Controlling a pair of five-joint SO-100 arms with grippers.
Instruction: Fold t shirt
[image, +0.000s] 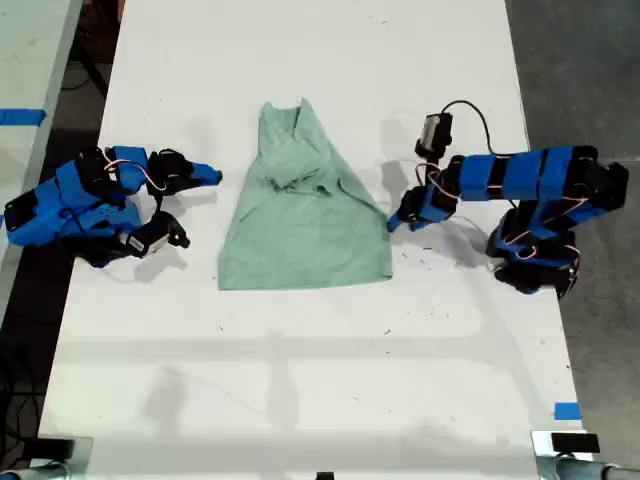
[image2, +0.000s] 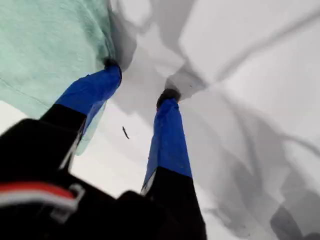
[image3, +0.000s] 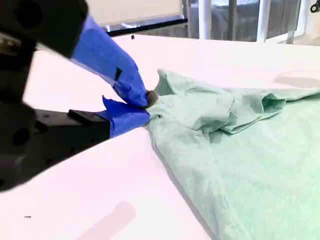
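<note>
T shirt: the pale mint-green t shirt (image: 305, 225) (image2: 45, 45) (image3: 240, 165) lies spread on the white worktop (image: 300, 380) between the two arms, narrow end toward the exterior view's top, wide hem toward its bottom

Shirt surface: wrinkled, with a bunched fold of cloth across its upper middle; the hem lies fairly flat

First gripper: my first gripper (image: 393, 222) (image2: 141, 80) belongs to the arm on the exterior view's right and reaches down to the shirt's edge on that side, a little above the hem corner

First gripper's fingers: the blue fingers (image2: 167, 145) are spread apart and grasp nothing; one dark tip rests at the shirt's edge, the other stands on bare worktop just beside the cloth

Second gripper: my second gripper (image: 212, 177) (image3: 146, 107) belongs to the arm on the exterior view's left, lies low over the worktop and points toward the shirt

Second gripper's fingers: clenched tip to tip with nothing between them; the second wrist view shows the tips against the shirt's edge, but the exterior view shows a strip of bare worktop between them and the cloth

Other things: a small piece of blue tape (image: 566, 411) sticks to the worktop near the exterior view's lower right corner
</note>
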